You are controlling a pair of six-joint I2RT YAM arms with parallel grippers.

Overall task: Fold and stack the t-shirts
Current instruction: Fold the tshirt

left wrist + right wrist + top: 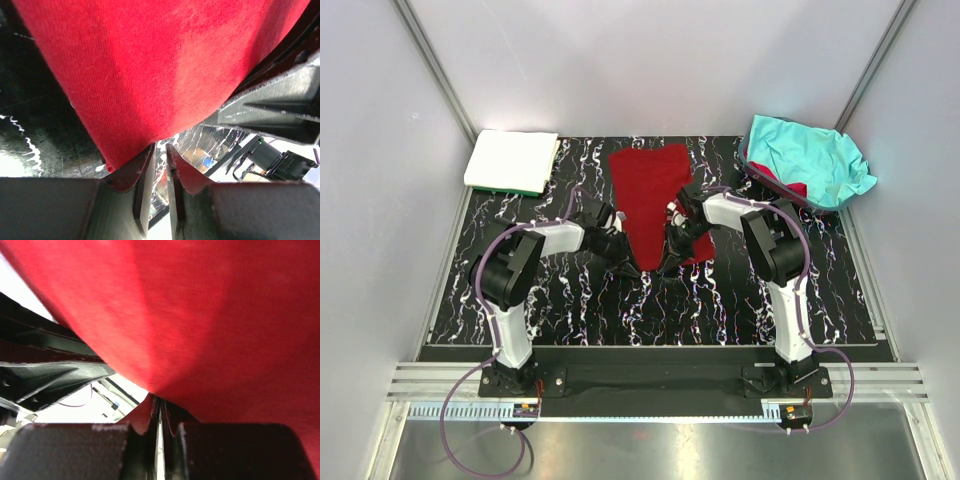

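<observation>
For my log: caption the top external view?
Left hand and right hand grip the dark red t-shirt over the marbled mat; folded white shirt rear left, turquoise shirt rear right.

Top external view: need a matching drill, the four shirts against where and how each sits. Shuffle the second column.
Things:
1. dark red t-shirt
2. turquoise t-shirt
3. white t-shirt
4. green t-shirt

Place or state:
A. folded, top of the far-left stack
B. middle of the mat, pinched by the left gripper and the right gripper
C. crumpled, far right
D. folded under another shirt, only an edge showing

Pairs: 1-B, 2-C, 3-A, 4-D
</observation>
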